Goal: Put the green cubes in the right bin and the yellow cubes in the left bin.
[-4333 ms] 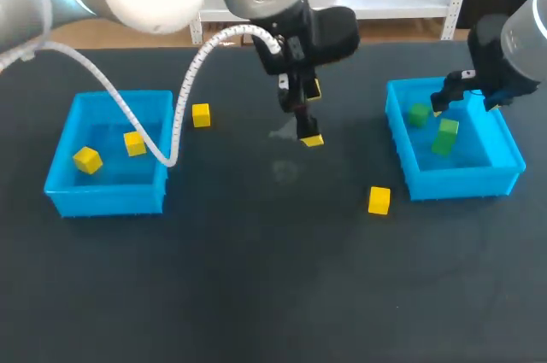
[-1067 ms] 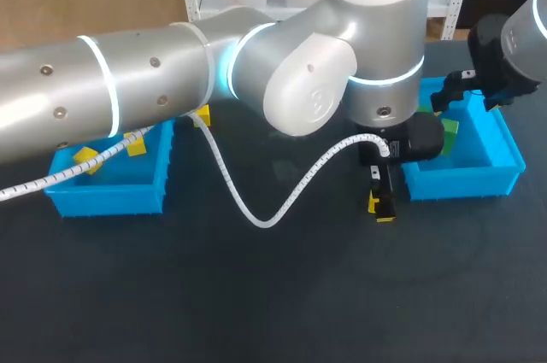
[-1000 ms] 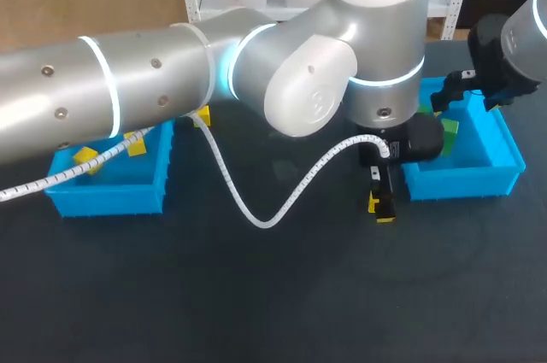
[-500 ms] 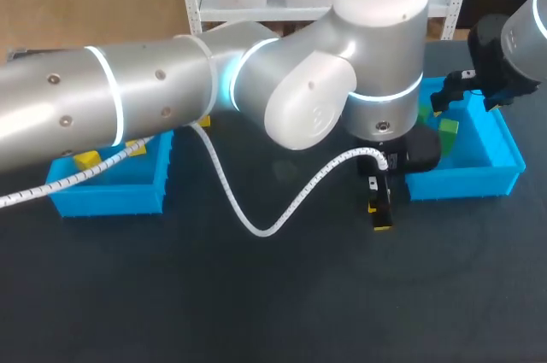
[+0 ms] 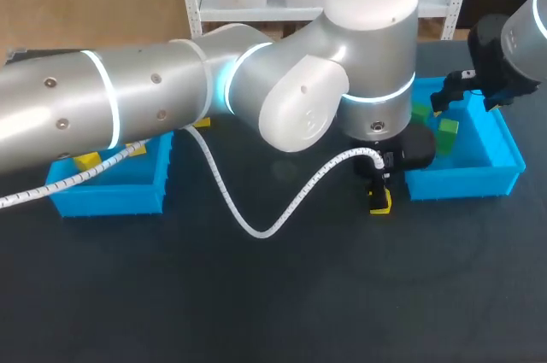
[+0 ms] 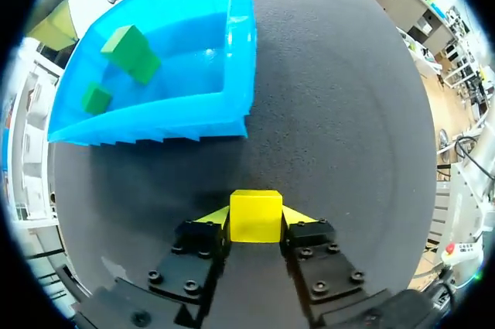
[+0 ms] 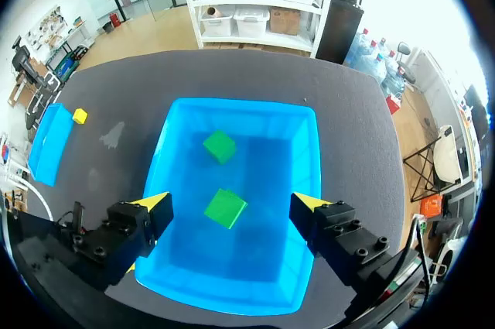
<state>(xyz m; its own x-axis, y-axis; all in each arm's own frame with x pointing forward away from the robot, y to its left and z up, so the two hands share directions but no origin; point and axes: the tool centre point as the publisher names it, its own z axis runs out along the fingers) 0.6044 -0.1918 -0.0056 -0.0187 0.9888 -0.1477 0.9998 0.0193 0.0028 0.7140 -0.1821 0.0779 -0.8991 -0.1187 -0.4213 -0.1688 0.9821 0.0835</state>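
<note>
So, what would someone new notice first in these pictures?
The big silver left arm stretches across the table, its jaws shut on a yellow cube close to the right bin. The right arm's jaws stand open above that bin, over three green cubes.

A dark charcoal worktop (image 5: 256,295) spreads across the scene under even light, its matte surface plain but for a whitish patch. A faint pale sheen (image 7: 112,134) shows near its middle. Seen close, the covering (image 6: 340,112) has a fine, grainy texture.
</note>
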